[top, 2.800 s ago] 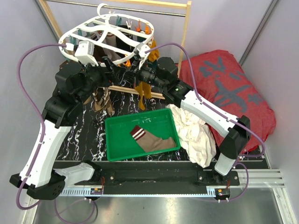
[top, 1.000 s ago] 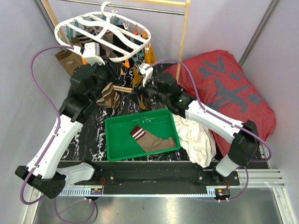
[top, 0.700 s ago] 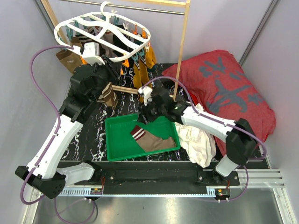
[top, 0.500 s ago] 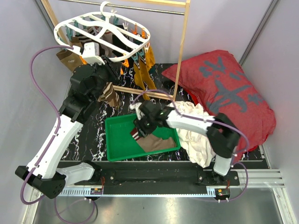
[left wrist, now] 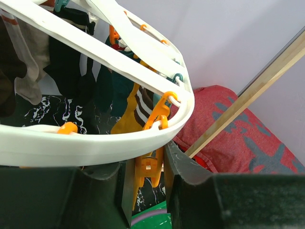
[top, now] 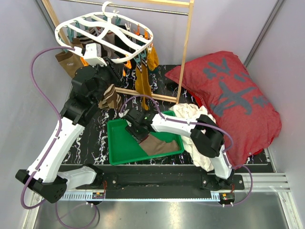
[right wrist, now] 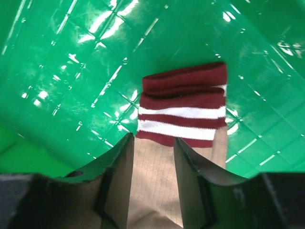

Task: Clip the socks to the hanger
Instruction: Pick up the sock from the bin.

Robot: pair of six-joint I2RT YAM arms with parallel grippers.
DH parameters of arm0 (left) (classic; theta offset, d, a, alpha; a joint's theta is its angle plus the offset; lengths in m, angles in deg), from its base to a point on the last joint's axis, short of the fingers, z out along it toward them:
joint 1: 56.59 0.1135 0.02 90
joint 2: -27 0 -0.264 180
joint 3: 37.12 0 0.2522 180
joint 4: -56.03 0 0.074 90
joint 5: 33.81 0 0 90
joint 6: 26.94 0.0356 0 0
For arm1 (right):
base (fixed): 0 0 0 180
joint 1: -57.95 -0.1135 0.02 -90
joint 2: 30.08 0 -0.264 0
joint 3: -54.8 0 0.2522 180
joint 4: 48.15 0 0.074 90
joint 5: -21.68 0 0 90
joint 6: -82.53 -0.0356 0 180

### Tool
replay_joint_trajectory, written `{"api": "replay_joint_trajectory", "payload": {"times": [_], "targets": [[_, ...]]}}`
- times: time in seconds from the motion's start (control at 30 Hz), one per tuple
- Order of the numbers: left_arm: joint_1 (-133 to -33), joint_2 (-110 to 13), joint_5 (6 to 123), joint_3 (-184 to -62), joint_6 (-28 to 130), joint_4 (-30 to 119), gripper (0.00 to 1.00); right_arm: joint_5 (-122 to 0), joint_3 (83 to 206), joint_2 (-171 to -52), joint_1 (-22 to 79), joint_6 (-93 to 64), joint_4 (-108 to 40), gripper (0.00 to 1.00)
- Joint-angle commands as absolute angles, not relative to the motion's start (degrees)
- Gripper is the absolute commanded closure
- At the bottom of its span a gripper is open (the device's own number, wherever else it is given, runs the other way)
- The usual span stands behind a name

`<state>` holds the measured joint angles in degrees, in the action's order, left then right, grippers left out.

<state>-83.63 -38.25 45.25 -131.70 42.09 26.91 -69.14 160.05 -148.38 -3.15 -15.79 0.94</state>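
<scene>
The right gripper (right wrist: 152, 143), having swung down from the hanger (top: 105, 28) within the last second, is now hovering with its jaws apart astride the tan sock (right wrist: 181, 112), just below the maroon-striped cuff. The sock is lying in the green tray (right wrist: 71, 57), so the next pickup looks to be starting. The left gripper (left wrist: 147, 160) is still waiting at the hanger's rim, jaws closed on an orange clip (left wrist: 148, 174).

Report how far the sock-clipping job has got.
Done: several socks hang clipped on the hanger. In hand: the left pincer grips an orange clip on the rim; the right pincer, open, straddles the striped sock in the green tray. Left: lift and clip that sock.
</scene>
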Motion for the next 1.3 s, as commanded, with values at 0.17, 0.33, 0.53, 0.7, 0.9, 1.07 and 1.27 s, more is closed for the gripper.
{"api": "replay_joint_trajectory", "payload": {"times": [0.17, 0.33, 0.53, 0.7, 0.9, 1.07, 1.27], "targets": [[-83.39, -38.04, 44.68, -132.01, 42.15, 29.0, 1.0, -74.65, 164.72, -153.73, -3.39, -16.88, 5.25, 0.63], [-83.39, -38.12, 45.12, -132.0, 41.71, 28.82, 1.0, -74.92, 165.51, -156.11, -3.31, -16.61, 5.6, 0.72], [-83.39, -37.86, 45.2, -132.18, 41.62, 28.65, 1.0, -73.95, 164.28, -151.47, -3.31, -15.12, 6.13, 0.9], [-83.48, -37.95, 45.47, -132.27, 41.36, 28.73, 1.0, -72.55, 162.87, -146.45, -3.31, -14.24, 5.78, 0.98], [-83.39, -37.86, 45.73, -132.36, 41.35, 28.65, 1.0, -73.16, 161.73, -142.23, -3.22, -13.27, 4.2, 1.0], [-83.39, -37.69, 45.82, -132.44, 41.18, 28.29, 1.0, -74.13, 159.36, -139.68, -3.13, -12.66, 0.95, 1.0], [-83.39, -37.77, 46.26, -132.36, 40.83, 28.38, 1.0, -72.02, 157.25, -140.9, -2.43, -13.27, -2.21, 0.92]]}}
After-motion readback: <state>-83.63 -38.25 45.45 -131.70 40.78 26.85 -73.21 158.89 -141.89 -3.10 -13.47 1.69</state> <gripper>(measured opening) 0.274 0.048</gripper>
